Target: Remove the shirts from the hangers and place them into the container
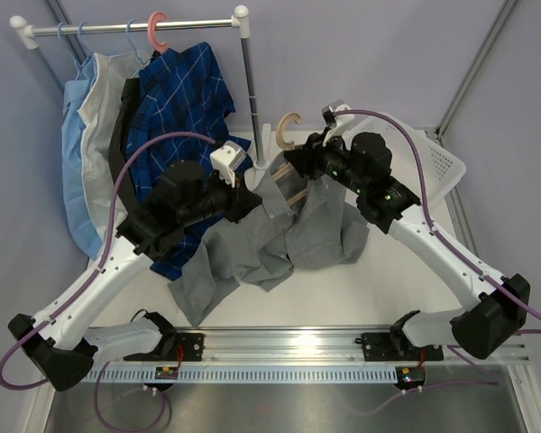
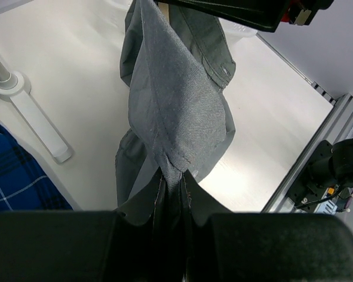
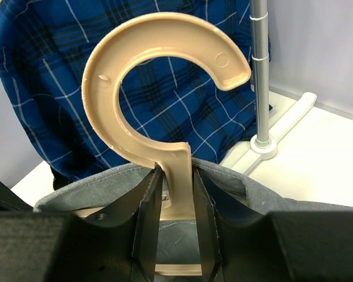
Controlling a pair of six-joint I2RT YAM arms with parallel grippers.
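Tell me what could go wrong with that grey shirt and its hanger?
The left fingers pinch only a narrow fold of the shirt, which might slip free. The shirt's collar wraps the hanger where the right fingers straddle its neck, so pulling may snag.

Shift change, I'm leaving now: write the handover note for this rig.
Left gripper shut on grey shirt.
Right gripper part open around tan hanger, its neck inside that shirt's collar.
Plaid shirt on pink hanger, on the rail.
Basket far right; no shirt visible in it.
Done: none binned. Left: strip the shirts, basket them.
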